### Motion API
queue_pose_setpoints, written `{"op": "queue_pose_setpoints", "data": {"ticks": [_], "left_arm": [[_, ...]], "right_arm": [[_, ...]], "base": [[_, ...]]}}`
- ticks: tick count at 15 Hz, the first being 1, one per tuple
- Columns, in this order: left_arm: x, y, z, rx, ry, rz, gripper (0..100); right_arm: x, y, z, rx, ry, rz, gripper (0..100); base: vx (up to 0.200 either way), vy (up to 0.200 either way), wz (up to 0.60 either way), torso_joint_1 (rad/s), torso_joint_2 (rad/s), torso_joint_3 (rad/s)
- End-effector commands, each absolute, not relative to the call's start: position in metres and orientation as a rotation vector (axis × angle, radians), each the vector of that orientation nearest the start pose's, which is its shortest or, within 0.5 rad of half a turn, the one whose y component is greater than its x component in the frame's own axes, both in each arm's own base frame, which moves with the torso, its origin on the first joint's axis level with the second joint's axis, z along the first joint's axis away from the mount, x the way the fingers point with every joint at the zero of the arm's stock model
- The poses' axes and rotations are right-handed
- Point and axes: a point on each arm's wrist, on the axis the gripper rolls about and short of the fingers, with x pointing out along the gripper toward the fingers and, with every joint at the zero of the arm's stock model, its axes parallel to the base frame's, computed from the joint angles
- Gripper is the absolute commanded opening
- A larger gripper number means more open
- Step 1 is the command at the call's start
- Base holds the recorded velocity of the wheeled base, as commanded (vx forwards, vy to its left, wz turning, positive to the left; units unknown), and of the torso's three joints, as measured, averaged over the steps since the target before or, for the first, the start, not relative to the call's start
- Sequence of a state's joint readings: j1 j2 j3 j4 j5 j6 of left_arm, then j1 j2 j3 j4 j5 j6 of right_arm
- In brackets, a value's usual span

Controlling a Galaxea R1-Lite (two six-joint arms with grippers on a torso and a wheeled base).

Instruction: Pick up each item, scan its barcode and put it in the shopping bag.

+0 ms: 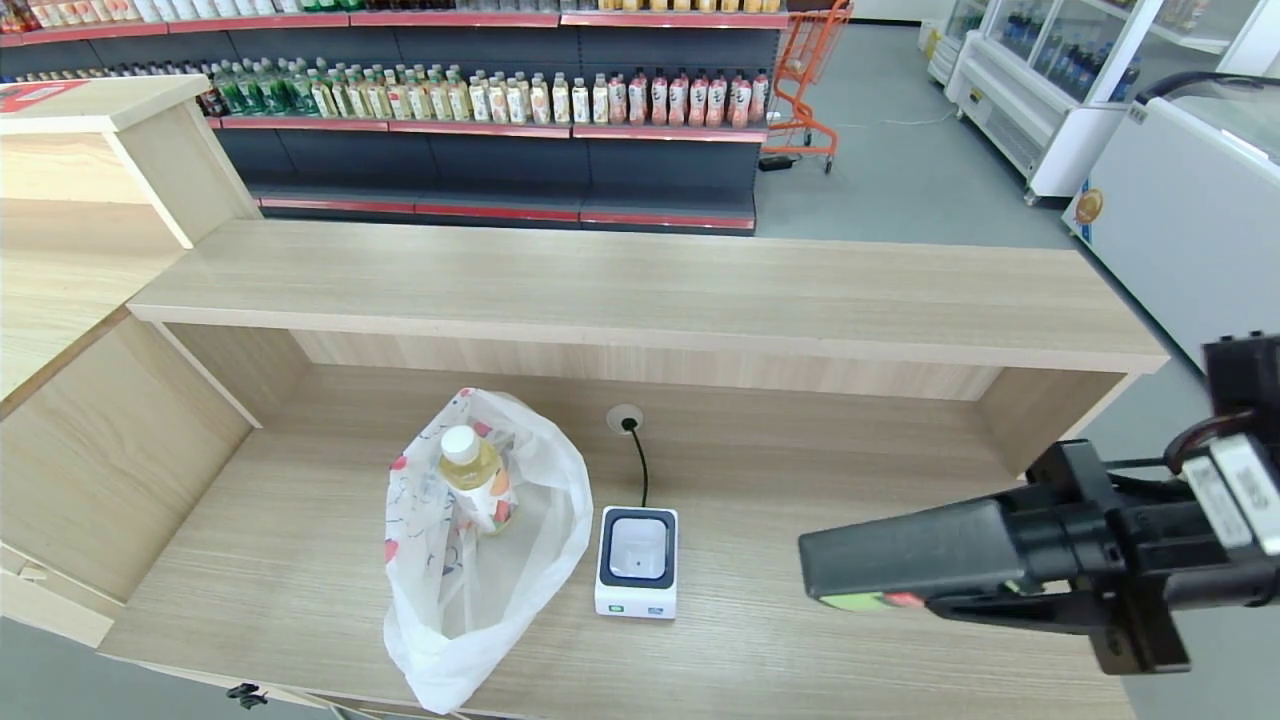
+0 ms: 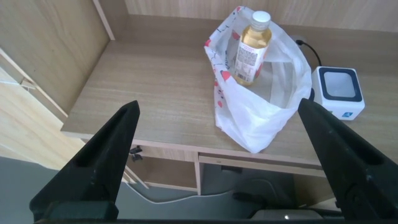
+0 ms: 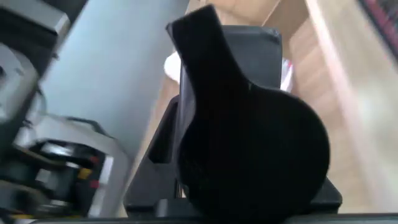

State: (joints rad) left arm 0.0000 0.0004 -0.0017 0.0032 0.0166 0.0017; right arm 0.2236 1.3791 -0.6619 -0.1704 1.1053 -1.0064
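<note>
Left gripper (image 2: 217, 107) hangs open and empty off the near edge of the counter (image 1: 780, 655), facing the shopping bag (image 1: 450, 640). A bottle (image 1: 475, 480) stands upright inside the bag, so this item looks done. Any move nearby should stay clear of the floppy rim. The scanner (image 1: 637, 560) sits just beside the bag. Right gripper (image 1: 830, 568) hovers to the right, and I cannot tell whether it is open or closed. Drink shelves (image 1: 500, 100) stand beyond.

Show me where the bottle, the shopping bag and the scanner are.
bottle (image 1: 476, 472): head view, on its yellow body below the cap.
shopping bag (image 1: 455, 655): head view, on its lower white wall.
scanner (image 1: 637, 548): head view, on its top window.
</note>
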Motion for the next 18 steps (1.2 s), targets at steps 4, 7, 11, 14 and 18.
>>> {"op": "queue_pose_setpoints", "data": {"ticks": [4,7,11,14,18], "left_arm": [[-0.023,0.000,0.076,0.002,0.002,0.017,100],[-0.023,0.000,0.076,0.002,0.002,0.017,100],[-0.023,0.000,0.076,0.002,0.002,0.017,100],[-0.023,0.000,0.076,-0.003,0.000,0.017,100],[-0.023,0.000,0.076,-0.005,0.000,0.017,100]], "right_arm": [[0.170,0.046,0.195,0.360,0.577,1.016,0],[0.185,0.053,0.173,0.457,0.725,0.986,0],[0.208,0.058,0.157,0.457,0.770,0.936,0],[0.213,0.058,0.154,0.455,0.771,0.930,0],[0.217,0.061,0.146,0.447,0.802,0.887,0]], "base": [[0.000,0.000,0.00,0.000,0.00,0.000],[0.000,0.000,0.00,0.000,0.00,0.000],[0.000,0.000,0.00,0.000,0.00,0.000],[0.000,0.000,0.00,0.000,0.00,0.000],[0.000,0.150,0.00,-0.002,0.00,-0.001]]}}
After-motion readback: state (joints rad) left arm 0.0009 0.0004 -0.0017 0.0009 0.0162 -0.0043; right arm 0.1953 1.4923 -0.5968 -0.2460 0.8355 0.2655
